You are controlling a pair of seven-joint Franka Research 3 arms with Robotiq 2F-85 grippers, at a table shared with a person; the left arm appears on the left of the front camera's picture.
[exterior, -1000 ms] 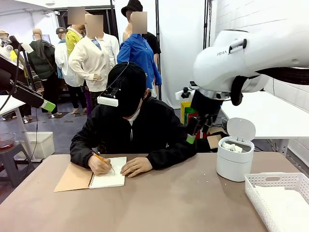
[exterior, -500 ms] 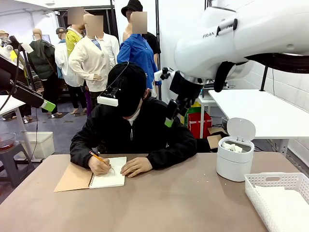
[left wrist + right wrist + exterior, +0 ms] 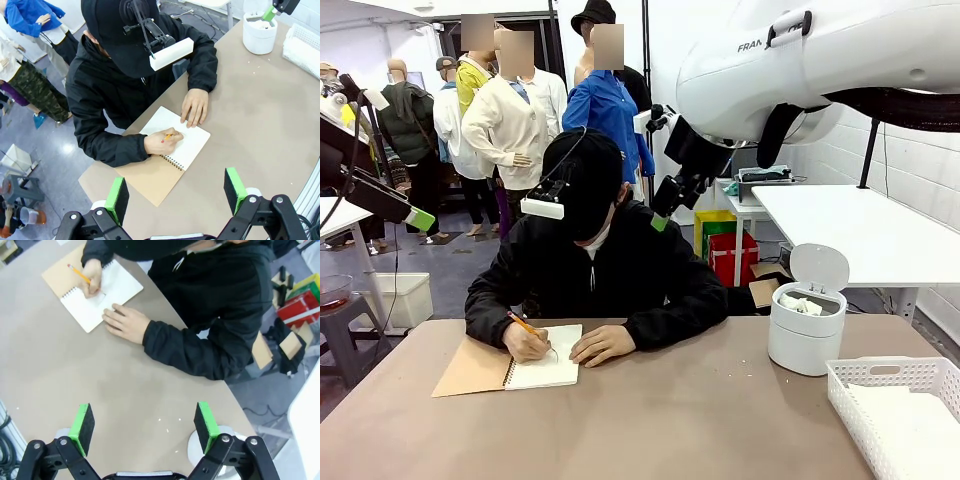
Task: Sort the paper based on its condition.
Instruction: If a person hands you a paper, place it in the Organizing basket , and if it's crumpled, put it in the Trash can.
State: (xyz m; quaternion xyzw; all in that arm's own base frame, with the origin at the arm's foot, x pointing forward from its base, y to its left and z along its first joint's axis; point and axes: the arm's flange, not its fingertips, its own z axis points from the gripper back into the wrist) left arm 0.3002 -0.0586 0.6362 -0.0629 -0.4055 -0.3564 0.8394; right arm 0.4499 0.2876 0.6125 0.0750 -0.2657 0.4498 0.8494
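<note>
Our right gripper (image 3: 658,214) hangs high over the far side of the table (image 3: 670,420), fingers spread wide, nothing in them. Same deal for our left gripper (image 3: 176,192): wide apart and empty high off to the left of the notebook (image 3: 172,145). The paper is all in containers. Crumpled wads (image 3: 804,304) sit in the little white round bin (image 3: 804,350), flip lid up. Flat sheets (image 3: 910,425) lie in the white plastic basket (image 3: 890,372) just beside it. The person's hand (image 3: 527,342) holds a pencil (image 3: 523,323) on the notebook page.

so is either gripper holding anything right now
No, left gripper and right gripper are both open and empty; the person's hand grips a yellow pencil near its tip.
</note>
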